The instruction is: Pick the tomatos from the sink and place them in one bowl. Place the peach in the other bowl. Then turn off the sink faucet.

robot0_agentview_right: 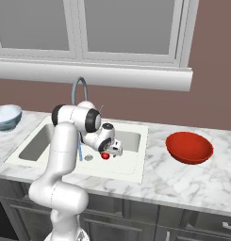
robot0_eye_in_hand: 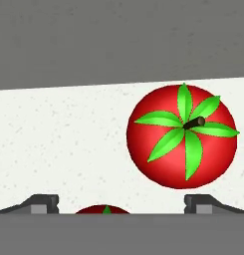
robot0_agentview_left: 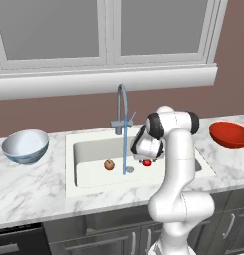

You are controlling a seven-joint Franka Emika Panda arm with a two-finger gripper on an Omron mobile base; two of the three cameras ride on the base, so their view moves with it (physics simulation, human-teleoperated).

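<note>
The arm (robot0_agentview_left: pixel 178 164) is showing smooth white rounded shells, with dark bands sitting at its joints. The gripper (robot0_eye_in_hand: pixel 121 205) is showing two small dark finger tips (robot0_eye_in_hand: pixel 41 203), each one carrying a flat grey pad.

no text, label, brand, number or sign can be read anywhere in these views.
</note>
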